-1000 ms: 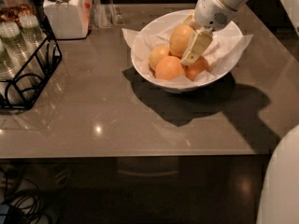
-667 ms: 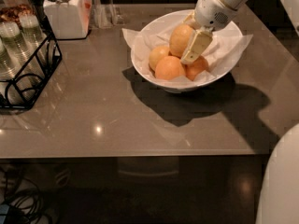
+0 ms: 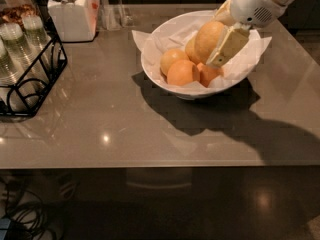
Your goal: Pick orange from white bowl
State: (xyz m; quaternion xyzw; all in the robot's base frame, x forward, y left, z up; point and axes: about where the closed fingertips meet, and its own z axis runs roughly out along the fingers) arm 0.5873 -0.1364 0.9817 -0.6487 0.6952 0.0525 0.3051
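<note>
The glossy grey-brown tabletop (image 3: pixel 100 134) lies nearest. Beyond it, toward one o'clock, a wide white paper-lined bowl (image 3: pixel 150 70) holds small deep-orange round fruits (image 3: pixel 182 73). Just behind them, within the bowl's rim, the large pale yellow-orange orange (image 3: pixel 207 36) is clamped by the cream end effector (image 3: pixel 220 44). Farthest, at eleven o'clock, stands a white lidded jar (image 3: pixel 70 14).

The pale, oval orange (image 3: pixel 207 36), clasped in the jaws of the gripper (image 3: pixel 216 48), tops smaller fruits (image 3: pixel 182 73) in the paper-lined white bowl (image 3: pixel 149 73) near the tabletop's (image 3: pixel 100 129) far right corner.
</note>
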